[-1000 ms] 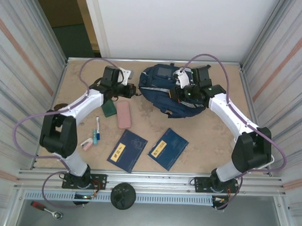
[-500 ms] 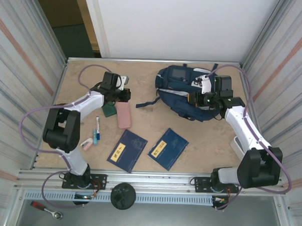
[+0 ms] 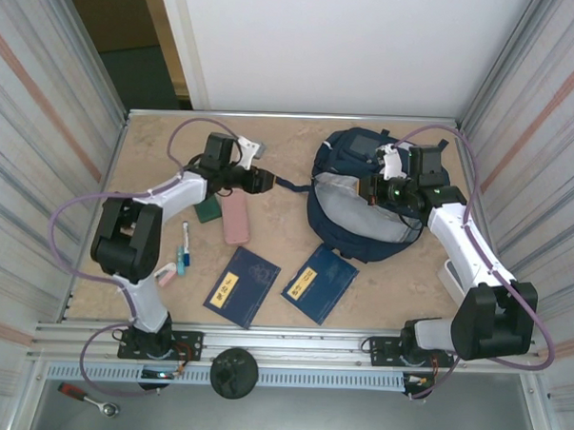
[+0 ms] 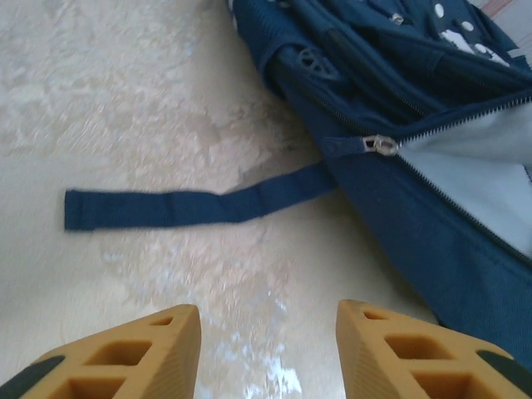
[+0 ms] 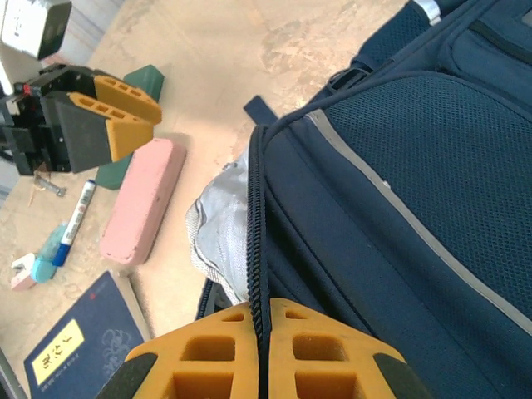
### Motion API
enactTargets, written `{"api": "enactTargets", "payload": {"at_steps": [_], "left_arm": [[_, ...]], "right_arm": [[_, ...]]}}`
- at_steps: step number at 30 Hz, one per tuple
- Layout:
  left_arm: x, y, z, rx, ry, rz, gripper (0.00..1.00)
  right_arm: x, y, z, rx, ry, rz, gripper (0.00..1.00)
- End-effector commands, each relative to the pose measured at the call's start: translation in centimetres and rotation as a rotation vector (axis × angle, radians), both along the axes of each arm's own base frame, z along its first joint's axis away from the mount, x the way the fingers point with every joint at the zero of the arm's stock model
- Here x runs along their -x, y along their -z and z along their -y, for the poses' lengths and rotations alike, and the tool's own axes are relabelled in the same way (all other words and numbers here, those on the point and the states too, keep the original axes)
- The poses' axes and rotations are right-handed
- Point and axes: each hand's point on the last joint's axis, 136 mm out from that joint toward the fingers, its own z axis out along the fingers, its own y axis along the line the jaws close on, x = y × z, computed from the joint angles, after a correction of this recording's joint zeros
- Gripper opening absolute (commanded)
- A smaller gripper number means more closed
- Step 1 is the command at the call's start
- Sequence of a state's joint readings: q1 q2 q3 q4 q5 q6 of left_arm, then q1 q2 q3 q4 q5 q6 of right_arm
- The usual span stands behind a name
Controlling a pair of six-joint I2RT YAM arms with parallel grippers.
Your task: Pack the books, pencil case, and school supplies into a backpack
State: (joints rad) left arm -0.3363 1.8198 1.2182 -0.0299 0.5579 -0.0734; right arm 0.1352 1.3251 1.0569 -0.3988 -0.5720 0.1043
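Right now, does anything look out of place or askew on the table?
Nothing is spilled or damaged. A loose strap of the backpack trails across the table toward the open left claw and might snag.

In the left wrist view the large navy-blue fabric backpack (image 4: 432, 216) runs off the top and right edges. The left hand (image 4: 266, 320) is cut off at the bottom. In the right wrist view the right hand (image 5: 260, 324) is cut off likewise, and the backpack's zip line vanishes between its fingertips. A thin navy-blue softcover book (image 5: 71, 357) is clipped at the corner. From above, the dark writing on the yellow label strips (image 3: 227, 288) is too small to read.
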Motion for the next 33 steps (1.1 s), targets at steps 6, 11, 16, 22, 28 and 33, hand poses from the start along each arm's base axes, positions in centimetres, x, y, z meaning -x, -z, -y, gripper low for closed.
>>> {"api": "enactTargets", "payload": {"at_steps": [6, 11, 16, 22, 28, 33], "left_arm": [[0.6, -0.4, 4.4, 0.013, 0.119, 0.028, 0.56], [1.0, 0.9, 7.0, -0.025, 0.243, 0.09, 0.61], [0.0, 0.8, 7.4, 0.043, 0.253, 0.026, 0.6], [1.8, 2.5, 8.2, 0.082, 0.135, -0.167, 0.6], [4.7, 3.6, 9.3, 0.154, 0.075, -0.272, 0.61], [6.1, 4.9, 10.5, 0.124, 0.069, -0.305, 0.61]], "right_arm": [[-0.9, -0.7, 0.2, -0.02, 0.031, -0.004, 0.0], [-1.0, -0.8, 0.3, -0.01, 0.03, -0.012, 0.0], [-1.2, -0.8, 0.9, 0.015, 0.049, -0.029, 0.0], [-1.4, 2.0, 2.4, 0.107, 0.127, -0.124, 0.12], [-1.7, 2.0, 5.2, 0.017, 0.309, -0.165, 0.59], [-3.8, 5.2, 16.1, 0.096, 0.794, -0.249, 0.87]]}}
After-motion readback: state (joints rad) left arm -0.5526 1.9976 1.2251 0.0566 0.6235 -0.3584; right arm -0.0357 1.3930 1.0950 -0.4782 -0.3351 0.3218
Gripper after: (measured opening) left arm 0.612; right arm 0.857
